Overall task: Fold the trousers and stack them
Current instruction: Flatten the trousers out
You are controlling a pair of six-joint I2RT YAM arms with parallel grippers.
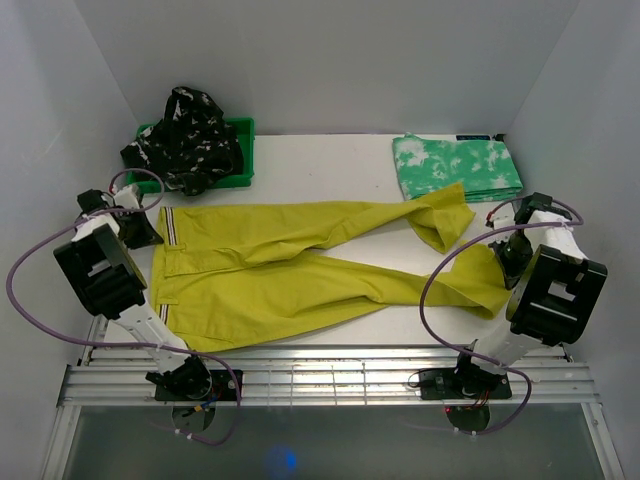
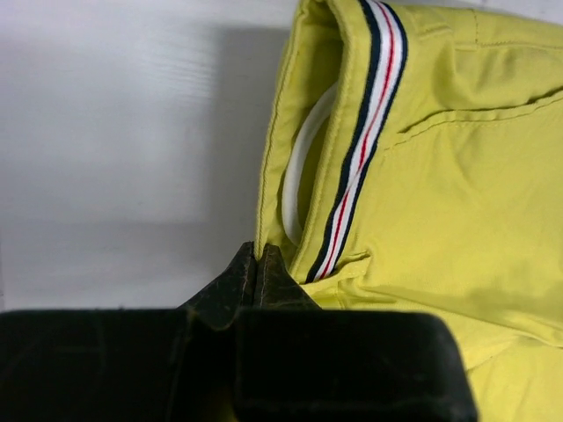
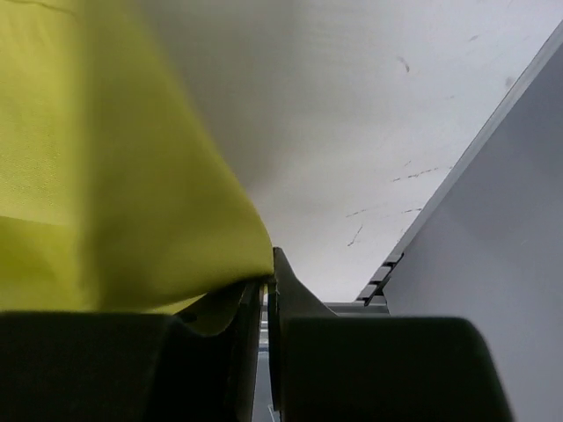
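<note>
While mustard trousers (image 1: 300,265) lie flat | left gripper (image 2: 260,266) clamped on waistband (image 2: 365,114) | right gripper (image 3: 266,286) clamped on leg hem (image 3: 211,286)

This looks like a robot test cell in a lab: plain white walls (image 1: 330,60) enclose a white bench (image 1: 330,160), and a left arm (image 1: 100,270) and a right arm (image 1: 555,290) with purple cables (image 1: 424,295) are bolted on an aluminium rail (image 1: 330,382).

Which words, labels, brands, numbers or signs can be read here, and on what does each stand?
None can be read.
The yellow trousers carry only a striped ribbon at the waistband, without letters.
The white marks on the black pair are pattern.
The green-and-white pair and the green bin show no text.
</note>
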